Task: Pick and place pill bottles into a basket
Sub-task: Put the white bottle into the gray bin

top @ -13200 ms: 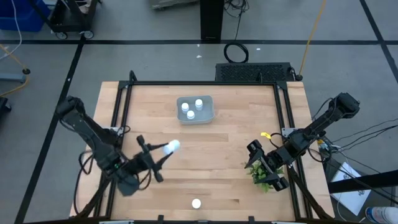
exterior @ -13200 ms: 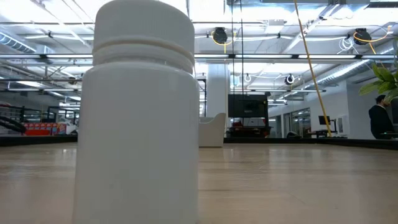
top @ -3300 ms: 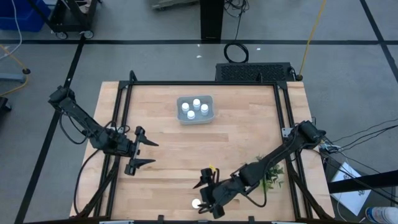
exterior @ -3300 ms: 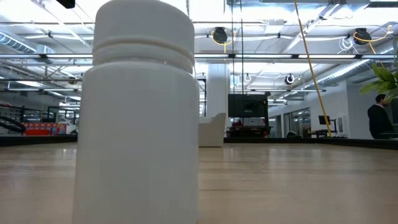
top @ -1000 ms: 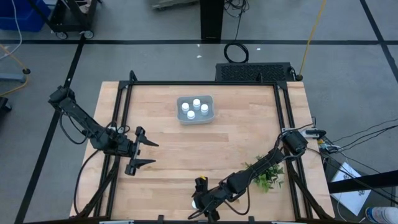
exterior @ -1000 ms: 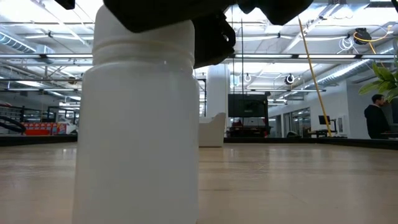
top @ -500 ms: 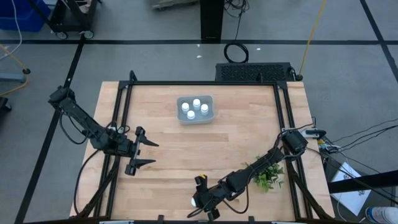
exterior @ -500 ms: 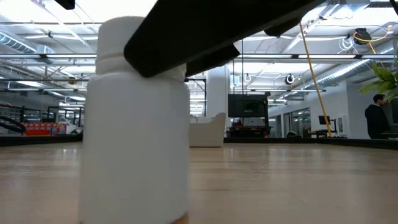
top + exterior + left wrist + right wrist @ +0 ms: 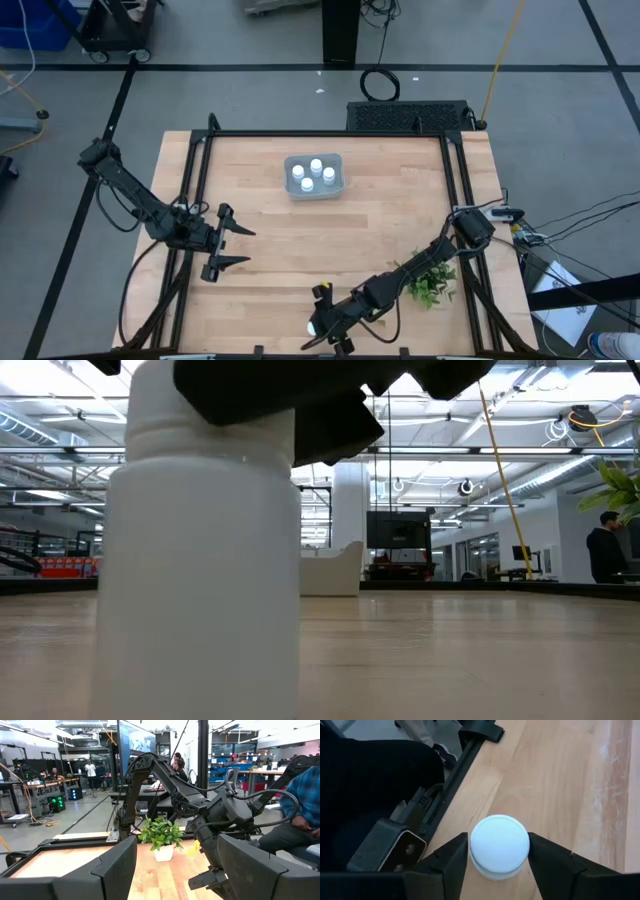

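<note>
Right wrist view: right tool (image 9: 499, 851) has clamped onto the last small white capped pill bottle (image 9: 499, 846), which shifted slightly on the wooden bench (image 9: 380, 230). Four bottles already sit in the pale grey-blue plastic basket (image 9: 335, 187); left tool (image 9: 238, 247) waits, fingers apart.

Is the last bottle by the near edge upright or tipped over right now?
Upright. The last bottle shows its round cap face-on between the right gripper fingers, and the low view shows vertical sides.

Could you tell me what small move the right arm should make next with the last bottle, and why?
Probably lift it straight up. The right gripper has its fingers against both sides of the last pill bottle near the table's front edge, so the grasp seems made. The basket already holds four bottles, and the left gripper waits open at the left.
</note>
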